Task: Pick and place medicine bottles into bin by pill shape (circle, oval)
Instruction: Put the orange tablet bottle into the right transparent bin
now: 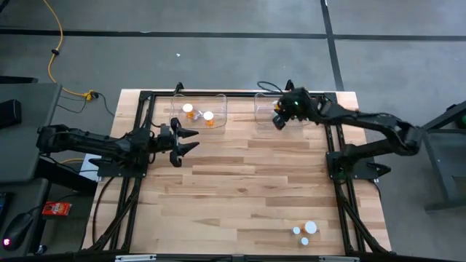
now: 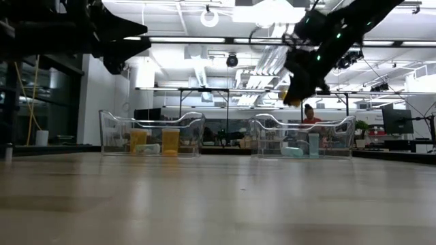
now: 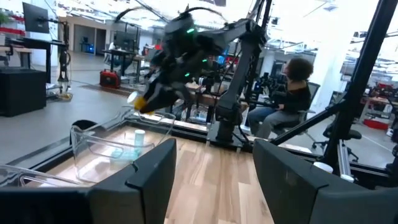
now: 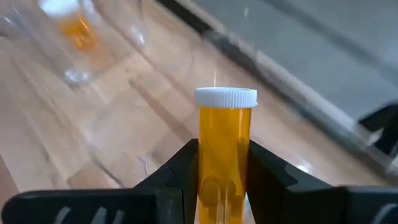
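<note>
My right gripper (image 1: 279,116) is shut on an orange medicine bottle with a white cap (image 4: 225,146). It hangs in the air over the right clear bin (image 2: 303,139), which holds a pale teal bottle (image 2: 313,144). The left clear bin (image 1: 198,110) holds orange bottles (image 1: 209,117). Three more white-capped bottles (image 1: 306,231) stand on the table near its front right edge. My left gripper (image 1: 186,142) is open and empty, in the air just in front of the left bin. My right gripper pinches the orange bottle's body (image 4: 224,168) between its two fingers (image 4: 177,171), on two opposite sides. The white cap end (image 4: 226,97) sticks out past the fingertips. The bottle is lifted clear, above the right bin's rim (image 2: 272,122).
Black frame rails (image 1: 335,145) run along the table's left and right sides and across its back. A person (image 2: 310,116) sits in the room beyond the far edge. Bare wooden tabletop (image 1: 247,182) lies between the bins and the front bottles.
</note>
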Tool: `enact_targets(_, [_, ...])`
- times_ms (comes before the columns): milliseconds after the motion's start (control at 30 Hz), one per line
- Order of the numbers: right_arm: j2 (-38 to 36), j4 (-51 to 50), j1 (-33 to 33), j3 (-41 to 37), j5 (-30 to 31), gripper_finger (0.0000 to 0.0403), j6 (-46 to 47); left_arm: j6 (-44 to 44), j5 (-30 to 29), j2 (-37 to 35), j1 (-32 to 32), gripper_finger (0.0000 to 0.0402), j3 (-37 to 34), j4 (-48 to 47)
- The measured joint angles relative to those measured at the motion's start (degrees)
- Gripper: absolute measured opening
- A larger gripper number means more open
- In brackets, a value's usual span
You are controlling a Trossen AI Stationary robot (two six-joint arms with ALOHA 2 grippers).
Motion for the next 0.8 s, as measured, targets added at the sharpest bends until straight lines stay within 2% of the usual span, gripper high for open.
enact_targets(133, [6.07,0.33,-3.58,1.28,-5.05,0.0094,1.58,0.01,0.0,0.0,0.0,0.0202,0.0,-0.02])
enact_targets(400, [15.75,4.18,-4.77,1.82,-5.95,0.0107,1.68,0.01,0.0,0.0,0.0,0.0202,0.02,-0.09])
enact_targets(533, [17.86,6.25,-4.77,1.84,-6.59,0.0114,1.82,0.01,-0.02,0.0,0.0,0.0202,0.03,-0.13])
enact_targets(800, [18.37,7.92,-4.73,1.84,-11.72,0.013,5.53,0.01,-0.09,0.03,0.0,0.0202,0.04,-0.15])
